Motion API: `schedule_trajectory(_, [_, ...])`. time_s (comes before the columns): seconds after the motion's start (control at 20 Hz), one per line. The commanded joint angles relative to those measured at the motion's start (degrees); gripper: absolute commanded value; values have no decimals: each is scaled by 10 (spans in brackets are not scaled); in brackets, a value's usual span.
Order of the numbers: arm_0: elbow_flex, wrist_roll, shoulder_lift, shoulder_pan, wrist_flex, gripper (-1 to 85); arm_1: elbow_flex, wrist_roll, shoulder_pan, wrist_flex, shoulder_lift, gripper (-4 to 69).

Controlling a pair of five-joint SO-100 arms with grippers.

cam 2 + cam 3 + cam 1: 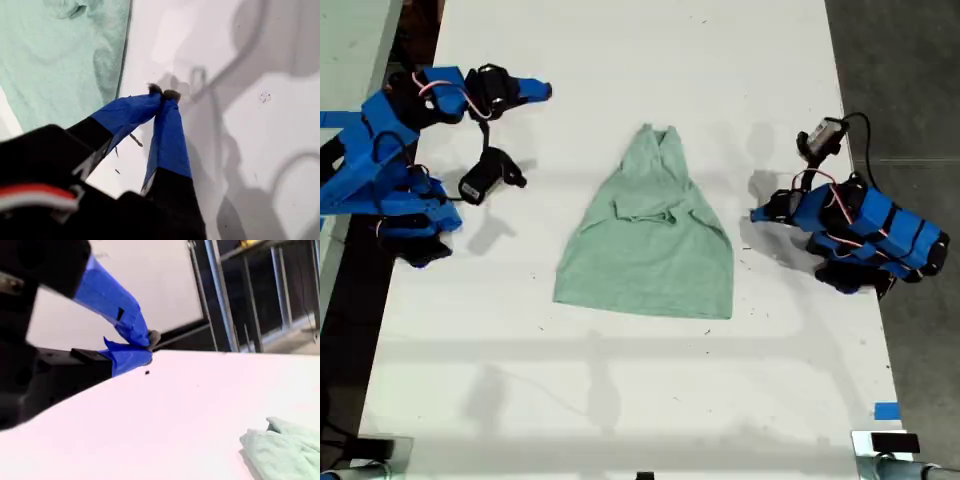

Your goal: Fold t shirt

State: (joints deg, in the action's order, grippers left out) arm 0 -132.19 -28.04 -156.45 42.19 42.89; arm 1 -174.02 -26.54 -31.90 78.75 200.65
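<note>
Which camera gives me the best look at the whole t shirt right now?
The exterior view: the whole t shirt lies in it, sleeves folded in, both arms clear of it. The first wrist view shows only one edge of the cloth beside my first gripper. The second wrist view catches just one corner of it.

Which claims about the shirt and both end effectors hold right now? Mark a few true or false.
1. The t-shirt lies on the white table between the two arms. True.
2. My first end effector is clamped on the t-shirt. False: it is shut on nothing, beside the shirt's edge and clear of it.
3. My second end effector is shut and empty. True.
4. The t-shirt hangs over the table's edge. False: it lies wholly on the table.
</note>
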Motion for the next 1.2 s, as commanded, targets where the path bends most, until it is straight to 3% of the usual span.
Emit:
schedule_trajectory(0.0, [-367,-6,-355,19,-60,-3,-23,-1,-3,-4,5,5])
schedule_trajectory(0.05, [-470,-16,-505,28,-28,-3,-23,-1,-3,-4,5,5])
schedule_trajectory(0.15, [-569,-18,-479,49,-65,-3,-24,-2,-4,-7,5,5])
schedule_trajectory(0.5, [-568,13,-502,71,-8,-3,-25,1,-2,-7,5,5])
schedule_trajectory(1.15, [-568,22,-502,76,1,-3,-25,4,1,-4,5,5])
